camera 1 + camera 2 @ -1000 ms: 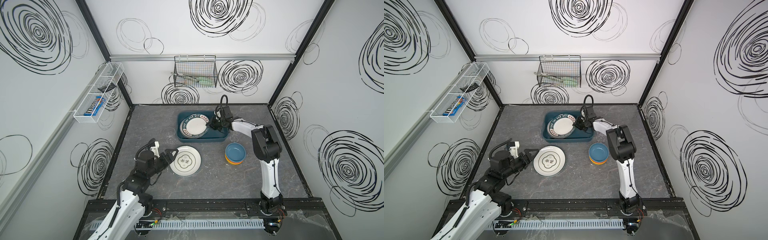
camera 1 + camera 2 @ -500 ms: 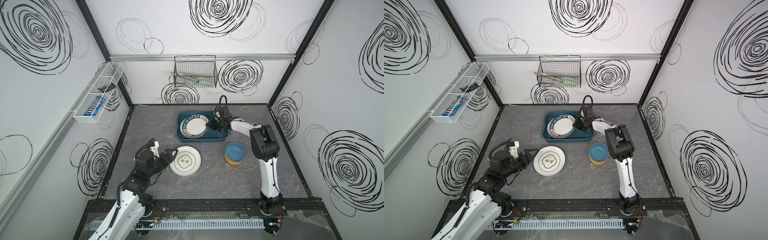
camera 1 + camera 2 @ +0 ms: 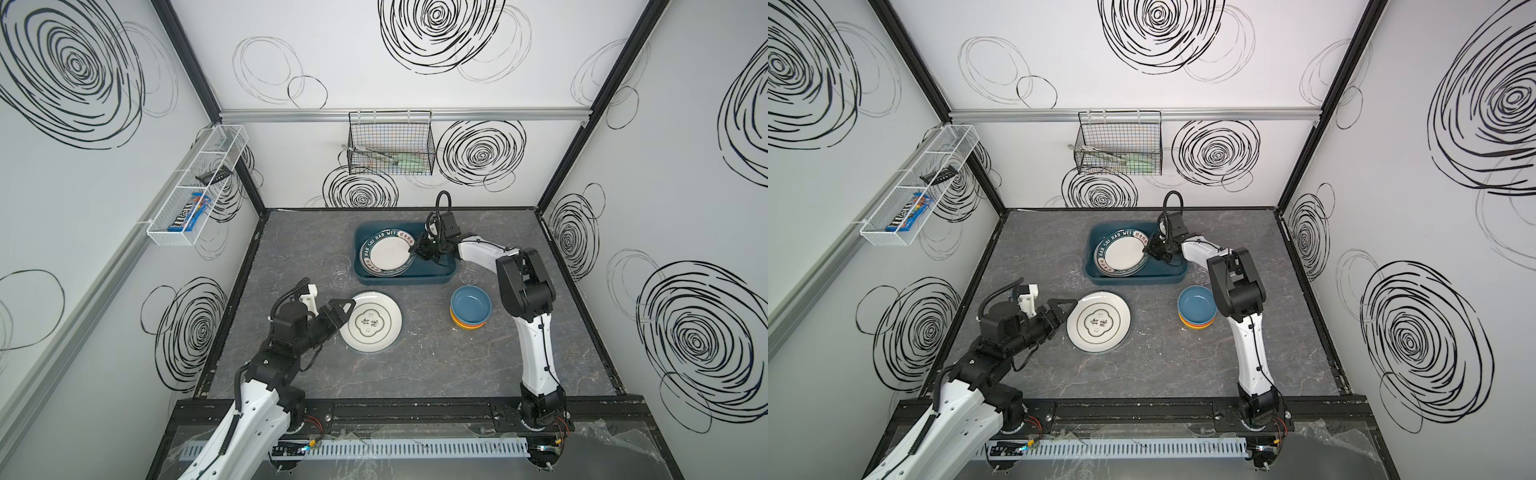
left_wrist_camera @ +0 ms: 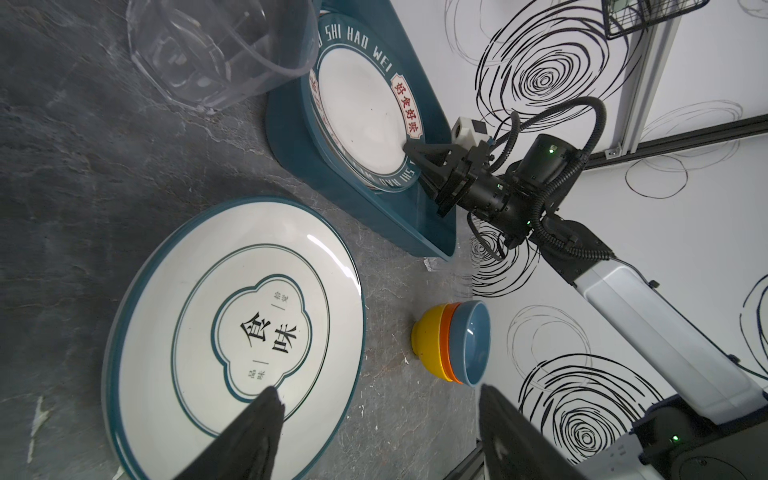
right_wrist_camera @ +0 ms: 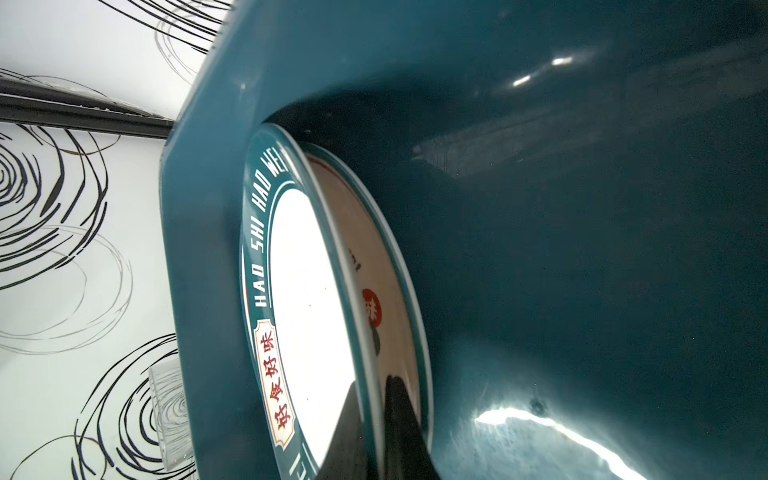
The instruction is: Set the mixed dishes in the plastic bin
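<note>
Two plates lie stacked in the bin (image 3: 399,279). The right gripper (image 3: 417,249) has its jaws closed tight on the rim of the upper plate (image 3: 388,253), which appears raised on the gripped side above the lower plate (image 5: 390,266). Hazard: if the jaws release at this height, the upper plate drops onto the lower one and may chip it or skid against the bin wall. The left gripper (image 3: 343,316) has its jaws spread wide, holding nothing, at the edge of the third plate (image 3: 371,326), which rests on the table in front of the bin. A flat plate offers little to grip; a shallow bite may let it slip or push it away. Its route to the bin passes near a clear cup (image 3: 338,272), easily toppled. The stacked bowls (image 3: 471,305) wait on the table.
</note>
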Robot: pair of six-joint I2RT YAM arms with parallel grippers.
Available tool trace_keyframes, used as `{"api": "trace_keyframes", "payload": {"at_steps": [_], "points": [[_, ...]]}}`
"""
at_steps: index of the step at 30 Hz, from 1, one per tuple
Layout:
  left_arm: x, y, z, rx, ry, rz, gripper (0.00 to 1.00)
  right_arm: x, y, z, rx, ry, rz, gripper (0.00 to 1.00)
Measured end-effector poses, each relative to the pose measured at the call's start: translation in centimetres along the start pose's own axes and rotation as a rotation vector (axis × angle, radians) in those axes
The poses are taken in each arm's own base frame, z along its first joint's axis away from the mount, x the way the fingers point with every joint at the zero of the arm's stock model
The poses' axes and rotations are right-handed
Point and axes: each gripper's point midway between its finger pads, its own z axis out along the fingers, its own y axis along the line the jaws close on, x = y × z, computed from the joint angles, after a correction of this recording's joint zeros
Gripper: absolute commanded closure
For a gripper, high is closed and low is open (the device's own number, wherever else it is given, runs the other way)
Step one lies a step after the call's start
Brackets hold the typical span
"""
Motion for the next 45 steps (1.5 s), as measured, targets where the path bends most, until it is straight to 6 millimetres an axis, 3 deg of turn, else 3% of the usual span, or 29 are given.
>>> {"api": "trace_keyframes", "payload": {"at_steps": [4,10,28,45], "points": [[0.0,0.1,0.0,0.0,0.0,-0.001,0.22,-0.1,0.2,0.1,-0.004,0.001,0.001,0.85],[0.1,0.2,0.0,0.0,0.003,-0.001,0.22,-0.2,0.1,0.1,-0.002,-0.003,0.003,0.79],[0.1,0.3,-0.1,-0.001,0.0,-0.002,0.22,-0.4,-0.7,0.0,0.072,-0.026,-0.046,0.82],[0.2,0.4,0.0,-0.004,0.002,-0.007,0.23,-0.8,-1.1,-0.3,0.176,-0.063,-0.126,0.74]]}}
